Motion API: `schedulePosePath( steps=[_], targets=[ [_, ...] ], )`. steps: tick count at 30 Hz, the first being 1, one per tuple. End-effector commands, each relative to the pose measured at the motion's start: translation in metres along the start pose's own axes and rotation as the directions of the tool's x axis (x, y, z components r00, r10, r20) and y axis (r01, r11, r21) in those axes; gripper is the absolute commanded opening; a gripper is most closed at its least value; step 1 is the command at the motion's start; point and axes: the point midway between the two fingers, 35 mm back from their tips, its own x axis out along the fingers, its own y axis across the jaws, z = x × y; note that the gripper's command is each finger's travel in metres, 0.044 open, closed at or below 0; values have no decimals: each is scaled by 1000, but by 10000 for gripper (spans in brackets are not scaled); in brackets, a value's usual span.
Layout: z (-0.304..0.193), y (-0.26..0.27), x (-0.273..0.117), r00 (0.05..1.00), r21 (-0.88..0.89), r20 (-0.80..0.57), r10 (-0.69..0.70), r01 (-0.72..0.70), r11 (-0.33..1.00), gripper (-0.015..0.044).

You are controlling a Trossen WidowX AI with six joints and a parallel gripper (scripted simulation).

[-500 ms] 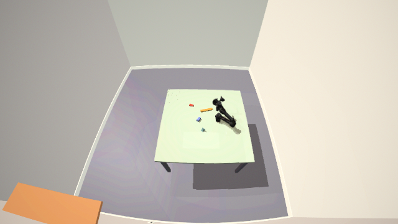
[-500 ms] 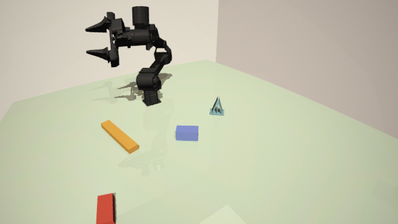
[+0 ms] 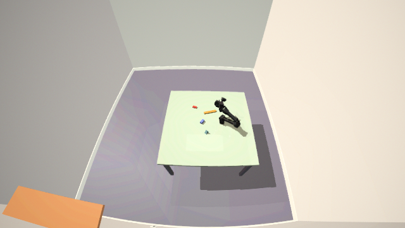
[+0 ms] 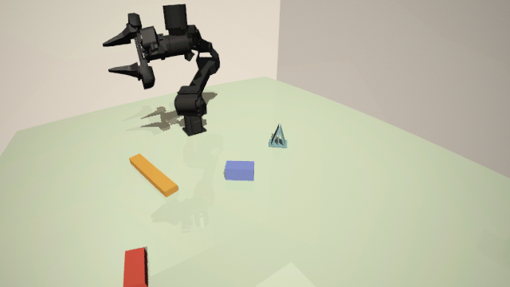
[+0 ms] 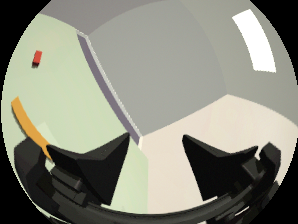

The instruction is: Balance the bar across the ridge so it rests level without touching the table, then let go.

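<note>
Orange bar (image 3: 210,112) (image 4: 153,174) (image 5: 30,129) flat on table (image 3: 205,155) (image 4: 358,199) (image 5: 60,90), inward from the far edge in the top view, between red block (image 3: 194,107) (image 4: 135,267) (image 5: 37,57) and arm (image 3: 230,114) (image 4: 204,73). Gripper (image 3: 220,102) (image 4: 106,57) (image 5: 156,136) up in the air, fingers well apart, nothing between them. Teal triangular stand (image 3: 206,132) (image 4: 278,137), likely the ridge, sits nearer the front edge, past blue block (image 3: 202,121) (image 4: 239,171).

Bar looks stiff, probably light, smooth faces maybe a bit slippery, not fragile. Grip across its narrow width at mid-length, so it hangs level; off-centre it would likely tip.

Hard to tell: red block cut off by exterior frame; bar partly behind a finger in wrist view, ridge not seen there; ridge top tiny from above.
</note>
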Motion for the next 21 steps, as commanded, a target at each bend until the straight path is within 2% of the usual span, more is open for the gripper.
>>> schedulePosePath(
  steps=[1, 21],
  targets=[
    [9, 7, 4, 998, -53, 11, 58, -57, 997, 315],
    [41, 57, 19, 930, -291, -16, 367, -356, 888, 315]
  ],
)
